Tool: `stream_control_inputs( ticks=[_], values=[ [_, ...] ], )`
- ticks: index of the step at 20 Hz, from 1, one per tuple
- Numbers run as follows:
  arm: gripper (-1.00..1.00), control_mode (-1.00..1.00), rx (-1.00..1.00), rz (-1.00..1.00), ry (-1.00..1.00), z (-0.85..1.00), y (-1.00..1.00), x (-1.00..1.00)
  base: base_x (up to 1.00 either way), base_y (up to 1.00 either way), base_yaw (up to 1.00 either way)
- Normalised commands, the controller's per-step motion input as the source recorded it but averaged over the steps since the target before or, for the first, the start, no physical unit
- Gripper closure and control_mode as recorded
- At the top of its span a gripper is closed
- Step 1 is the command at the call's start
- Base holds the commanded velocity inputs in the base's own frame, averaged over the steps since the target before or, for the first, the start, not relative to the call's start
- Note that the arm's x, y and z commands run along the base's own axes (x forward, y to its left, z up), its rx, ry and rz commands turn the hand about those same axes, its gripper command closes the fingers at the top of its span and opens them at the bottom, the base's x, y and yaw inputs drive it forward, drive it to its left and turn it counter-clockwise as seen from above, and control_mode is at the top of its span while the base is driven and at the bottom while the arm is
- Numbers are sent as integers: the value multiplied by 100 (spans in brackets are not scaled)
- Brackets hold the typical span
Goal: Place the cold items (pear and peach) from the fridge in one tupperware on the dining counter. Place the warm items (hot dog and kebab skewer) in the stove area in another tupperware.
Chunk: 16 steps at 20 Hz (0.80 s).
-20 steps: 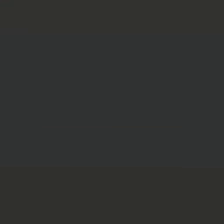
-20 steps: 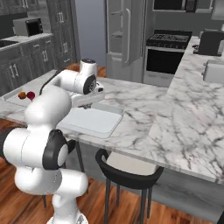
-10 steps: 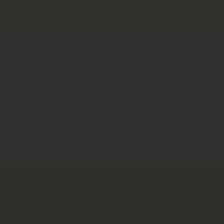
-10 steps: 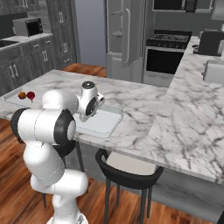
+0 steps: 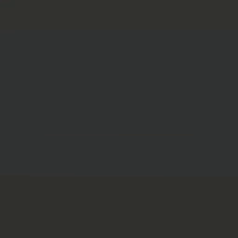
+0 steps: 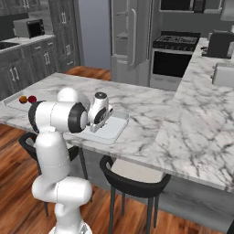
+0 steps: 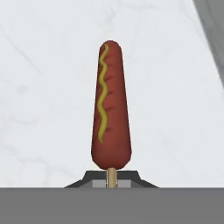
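Hot dog [image 7: 110, 105] on its thin wooden stick, a wavy mustard line down its length, is held by the stick between the jaws of the gripper [image 7: 111, 178], which are pinched narrow on it. It hangs over pale marble. In the right base view the arm's hand hovers above a shallow white tupperware [image 6: 111, 128] on the marble table [image 6: 151, 119]. At the table's far left end lie two small round fruits [image 6: 27, 98], well apart from the tupperware.
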Motion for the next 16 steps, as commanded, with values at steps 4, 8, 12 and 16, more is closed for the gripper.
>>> stream_control_inputs(
  ticks=[4, 8, 12, 16],
  values=[
    [100, -100, 0, 0, 11, -8, 0, 19, 0, 0, 0],
    [100, -100, 0, 0, 3, 0, 0, 18, 0, 0, 0],
    [100, -100, -2, 0, 0, -5, 0, 8, 0, 0, 0],
    [-100, -100, 0, -5, 5, 0, 0, 0, 0, 0, 0]
  ],
)
